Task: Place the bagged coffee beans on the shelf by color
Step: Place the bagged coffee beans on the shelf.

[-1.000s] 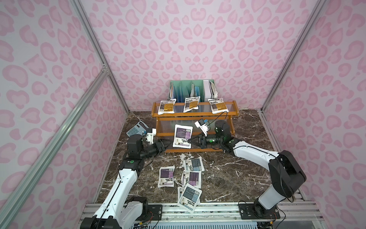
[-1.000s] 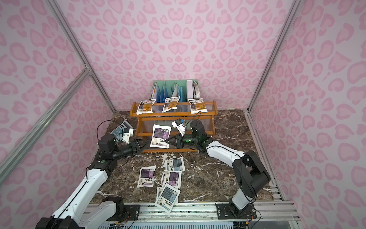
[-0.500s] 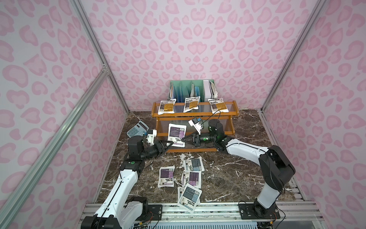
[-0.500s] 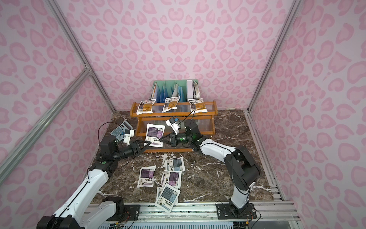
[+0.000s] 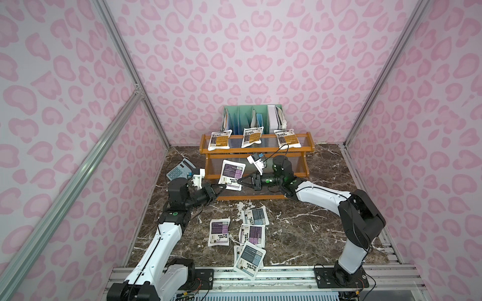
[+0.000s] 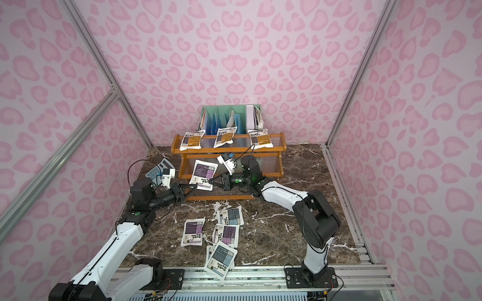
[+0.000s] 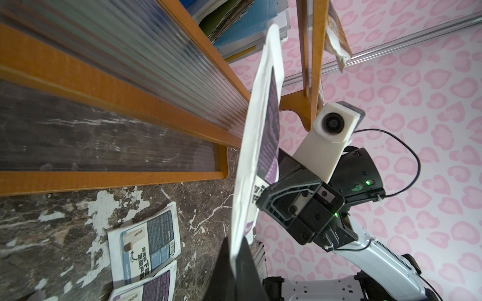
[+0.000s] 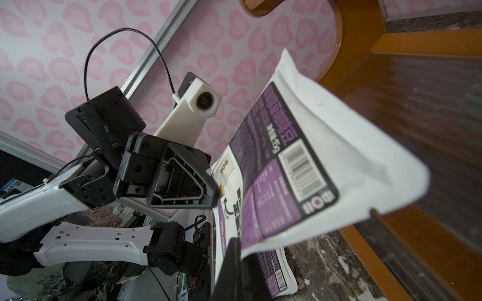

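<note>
In a top view, the held purple bag (image 5: 231, 174) stands nearly upright, label toward the camera. It is just in front of the lower tiers of the shelf (image 5: 257, 150) and clear of the worktop (image 5: 307, 224). The left hand (image 5: 221, 186) is clenched on its lower corner, and the right hand (image 5: 241, 181) is clenched on the lower edge from the opposite side. Three yellow bags (image 5: 251, 136) lie in a row on the top tier. Nearer the robot, a loose purple bag (image 5: 219, 232) and a second loose purple bag (image 5: 252, 234) lie flat side by side. A grey-blue bag (image 5: 255, 216) lies just behind them, and a front grey-blue bag (image 5: 249, 259) lies at the worktop's edge. A calculator (image 5: 178, 169) lies beside the shelf's end.

In a top view, the held purple bag (image 6: 204, 174) hangs between the left hand (image 6: 191, 187) and the right hand (image 6: 212, 181), both grasping it before the shelf (image 6: 227, 149).

In the left wrist view the held purple bag (image 7: 263, 135) is seen edge-on. Its lower end is pinched in the left hand (image 7: 236, 250), and the right hand (image 7: 260, 198) is clamped on its printed face. The shelf (image 7: 130, 104) runs alongside, and the grey-blue bag (image 7: 146, 250) lies on the worktop (image 7: 65, 234).

In the right wrist view the held purple bag (image 8: 287, 169) shows its barcode. The left hand (image 8: 217, 193) nips its far edge and the right hand (image 8: 230, 260) grips the near edge, with the shelf (image 8: 417, 44) close behind.
</note>
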Tool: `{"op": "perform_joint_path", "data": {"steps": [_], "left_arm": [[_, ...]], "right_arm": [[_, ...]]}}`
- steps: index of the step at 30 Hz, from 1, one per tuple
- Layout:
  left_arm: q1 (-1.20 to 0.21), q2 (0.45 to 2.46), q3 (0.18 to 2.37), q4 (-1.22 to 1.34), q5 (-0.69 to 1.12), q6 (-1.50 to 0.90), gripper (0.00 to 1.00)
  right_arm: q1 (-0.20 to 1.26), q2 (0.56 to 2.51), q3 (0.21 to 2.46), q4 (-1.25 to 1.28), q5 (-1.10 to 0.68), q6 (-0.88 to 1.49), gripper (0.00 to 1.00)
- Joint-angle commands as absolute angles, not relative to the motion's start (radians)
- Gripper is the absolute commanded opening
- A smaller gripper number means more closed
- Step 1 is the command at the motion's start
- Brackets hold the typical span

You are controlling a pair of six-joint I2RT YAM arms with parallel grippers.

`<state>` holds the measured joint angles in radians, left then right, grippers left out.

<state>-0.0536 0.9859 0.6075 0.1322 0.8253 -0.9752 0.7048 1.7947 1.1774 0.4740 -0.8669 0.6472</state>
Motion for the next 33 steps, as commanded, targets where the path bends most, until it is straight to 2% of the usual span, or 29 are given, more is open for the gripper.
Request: {"op": "perform_joint_path", "data": {"steps": [1, 4, 5, 7, 9, 12, 20, 25, 32, 33], "left_arm": [[-0.053, 0.994, 0.608, 0.242, 0.798, -1.005, 0.00], [-0.053, 0.995, 0.590, 0.257, 0.751, -1.011, 0.00], [-0.052, 0.995, 0.579, 0.272, 0.729, -1.014, 0.00], [-0.052, 0.997, 0.562, 0.296, 0.684, -1.015, 0.00], [-0.054, 1.011, 0.558, 0.324, 0.647, -1.018, 0.00], [-0.053, 1.058, 0.565, 0.390, 0.619, -1.032, 0.00], [-0.052, 1.261, 0.623, 0.555, 0.645, -1.092, 0.00], [-0.053, 1.327, 0.661, 0.549, 0.682, -1.082, 0.00], [-0.053, 1.292, 0.685, 0.305, 0.674, -0.955, 0.00], [-0.054, 1.282, 0.693, 0.244, 0.664, -0.927, 0.03]], "right_arm": [[0.709, 1.798, 1.193, 0.476, -0.885, 0.625, 0.00], [0.706, 1.807, 1.212, 0.469, -0.875, 0.614, 0.00], [0.706, 1.810, 1.221, 0.463, -0.866, 0.608, 0.03], [0.703, 1.818, 1.239, 0.454, -0.850, 0.596, 0.18], [0.698, 1.822, 1.254, 0.449, -0.827, 0.598, 0.36], [0.697, 1.822, 1.266, 0.423, -0.808, 0.590, 0.46], [0.698, 1.717, 1.179, 0.338, -0.739, 0.519, 0.48], [0.698, 1.633, 1.099, 0.278, -0.700, 0.473, 0.48], [0.705, 1.579, 1.017, 0.216, -0.691, 0.426, 0.48], [0.710, 1.575, 1.014, 0.202, -0.693, 0.414, 0.48]]}}
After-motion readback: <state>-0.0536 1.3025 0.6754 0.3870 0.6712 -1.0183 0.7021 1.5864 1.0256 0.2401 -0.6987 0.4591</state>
